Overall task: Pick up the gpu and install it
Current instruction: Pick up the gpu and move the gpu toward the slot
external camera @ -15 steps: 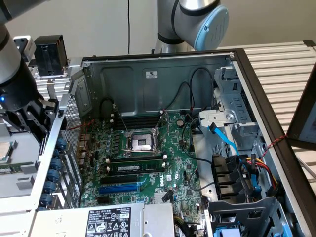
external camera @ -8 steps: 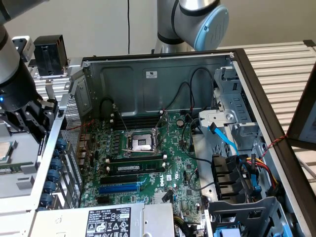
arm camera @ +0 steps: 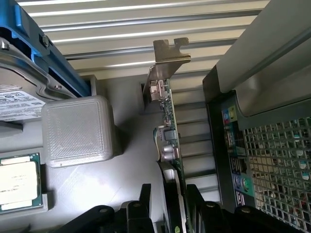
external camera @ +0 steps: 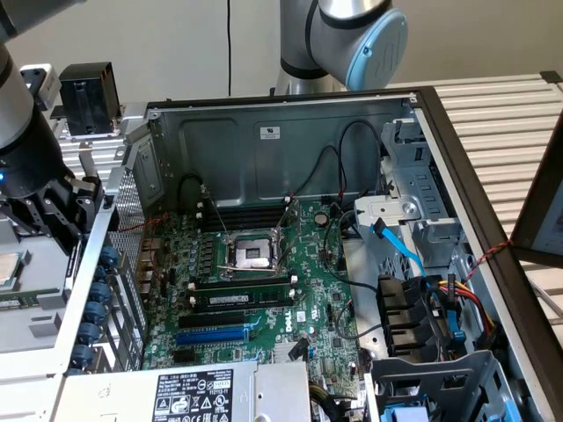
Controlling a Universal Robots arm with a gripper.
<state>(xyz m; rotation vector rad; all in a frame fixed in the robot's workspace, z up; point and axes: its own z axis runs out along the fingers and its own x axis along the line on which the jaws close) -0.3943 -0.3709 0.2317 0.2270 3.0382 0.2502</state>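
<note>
The gpu (arm camera: 168,121) stands on edge in a grey tray (arm camera: 131,160) just outside the computer case. The wrist view shows it edge-on: a thin green board with a metal bracket (arm camera: 170,53) at the far end and a black cooler near the fingers. My gripper (arm camera: 169,204) is open and straddles the card, one black finger (arm camera: 145,196) on each side with small gaps. In the exterior view my gripper (external camera: 62,215) hangs low over the tray at the exterior view's left of the case, hiding the card. The green motherboard (external camera: 264,290) lies inside the open case.
A loose CPU chip (arm camera: 17,182) and a grey ribbed block (arm camera: 77,128) sit in the tray beside the card. The case's perforated rear wall (arm camera: 277,160) stands close on the card's other side. On the motherboard are a blue slot (external camera: 211,334), the CPU socket (external camera: 251,255) and cables (external camera: 413,255).
</note>
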